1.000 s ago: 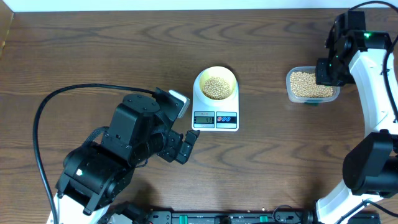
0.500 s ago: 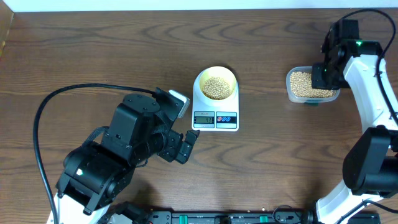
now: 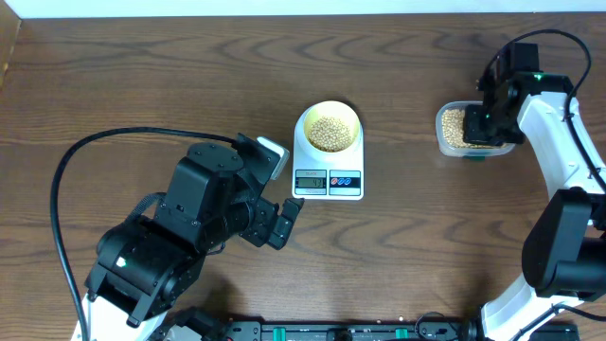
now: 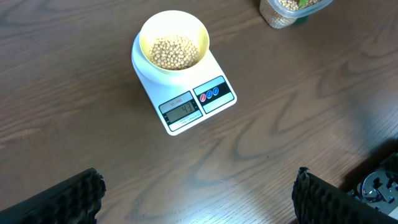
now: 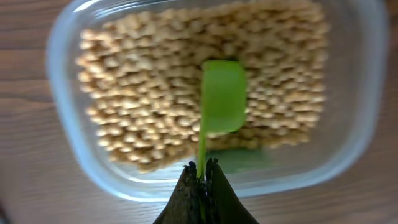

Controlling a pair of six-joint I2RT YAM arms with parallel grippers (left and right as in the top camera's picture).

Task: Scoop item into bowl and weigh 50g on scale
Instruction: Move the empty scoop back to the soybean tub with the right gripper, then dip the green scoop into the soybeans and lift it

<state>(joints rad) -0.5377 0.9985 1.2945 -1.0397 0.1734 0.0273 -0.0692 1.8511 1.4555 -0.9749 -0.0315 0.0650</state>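
Note:
The pale yellow bowl (image 3: 329, 126) holds tan beans (image 4: 176, 52) and stands on the white scale (image 3: 329, 176); it also shows in the left wrist view (image 4: 174, 38), above the scale's display (image 4: 180, 111). My right gripper (image 5: 202, 171) is shut on the handle of a green scoop (image 5: 222, 102), whose head is over the beans (image 5: 143, 93) in the clear container (image 3: 455, 133). In the overhead view the right gripper (image 3: 485, 121) is above that container. My left gripper (image 4: 199, 199) is open and empty over bare table, in front of the scale.
The left arm's bulky body (image 3: 189, 227) and black cable (image 3: 95, 156) fill the near left of the table. The right arm (image 3: 568, 161) runs along the right edge. The clear container stands apart from the scale, to its right.
My right gripper has moved left and down with the scoop, now over the clear container's beans. The left arm, bowl and scale have not moved.

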